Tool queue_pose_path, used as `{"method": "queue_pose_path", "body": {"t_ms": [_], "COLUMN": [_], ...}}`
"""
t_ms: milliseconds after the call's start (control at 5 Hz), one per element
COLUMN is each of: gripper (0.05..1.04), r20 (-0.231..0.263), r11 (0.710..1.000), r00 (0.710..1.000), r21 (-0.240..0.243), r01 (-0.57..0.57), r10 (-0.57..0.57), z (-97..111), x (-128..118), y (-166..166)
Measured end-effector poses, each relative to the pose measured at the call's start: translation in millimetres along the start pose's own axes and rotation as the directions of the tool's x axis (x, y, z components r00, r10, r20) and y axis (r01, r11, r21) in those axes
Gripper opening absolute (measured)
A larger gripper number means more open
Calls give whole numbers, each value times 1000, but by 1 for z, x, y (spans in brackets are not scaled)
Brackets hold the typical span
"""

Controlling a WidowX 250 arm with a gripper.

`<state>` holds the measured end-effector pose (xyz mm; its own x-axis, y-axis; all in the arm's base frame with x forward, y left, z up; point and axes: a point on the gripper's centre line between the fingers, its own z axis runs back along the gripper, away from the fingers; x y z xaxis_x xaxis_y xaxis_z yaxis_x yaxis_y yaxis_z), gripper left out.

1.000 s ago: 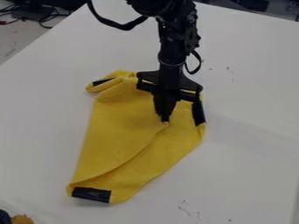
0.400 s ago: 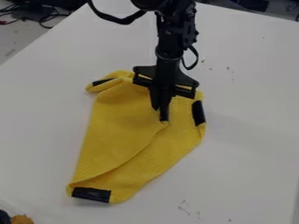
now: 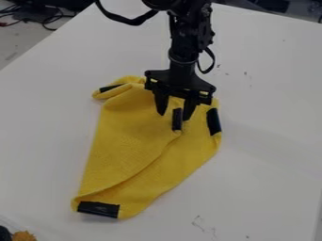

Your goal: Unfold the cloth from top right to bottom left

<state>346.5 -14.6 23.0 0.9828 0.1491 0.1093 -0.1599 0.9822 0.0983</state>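
The yellow cloth (image 3: 135, 134) lies partly folded near the middle of the white table (image 3: 270, 179), longer than it is wide and slanting from the upper part of the view down toward the lower left. The black arm (image 3: 183, 40) comes in from the top edge and points down over the cloth's upper end, with the pincer (image 3: 174, 116) open, its two fingers well parted and nothing clamped between them. A dark patch (image 3: 177, 119) on the cloth sits in the gap as the camera sees it, nearer the finger on the right of the view; the fingertips seem to be at or just above the fabric, though from this slant I can't be sure they touch. From just below that patch, the edge of a folded layer runs down and left to the cloth's lower end, where another dark patch (image 3: 97, 209) lies. A third dark patch (image 3: 213, 121) is on the right border, and a fourth (image 3: 111, 88) is by the bunched, rolled upper-left corner. A small orange-brown thing (image 3: 24, 236) shows at the bottom left edge of the view, and cables (image 3: 49, 21) lie beyond the table at the upper left.
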Motion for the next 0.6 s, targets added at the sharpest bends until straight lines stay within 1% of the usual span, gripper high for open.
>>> {"method": "queue_pose_path", "body": {"t_ms": [200, 400, 600], "gripper": [999, 1004, 945], "r20": [-1, 3, 11], "r11": [1000, 1000, 999], "r00": [1000, 1000, 1000], "r21": [-6, -19, -39], "r01": [-12, -10, -6], "r10": [12, 10, 7], "z": [-2, -3, -5], "x": [-2, -2, -2], "y": [0, -2, -3]}}
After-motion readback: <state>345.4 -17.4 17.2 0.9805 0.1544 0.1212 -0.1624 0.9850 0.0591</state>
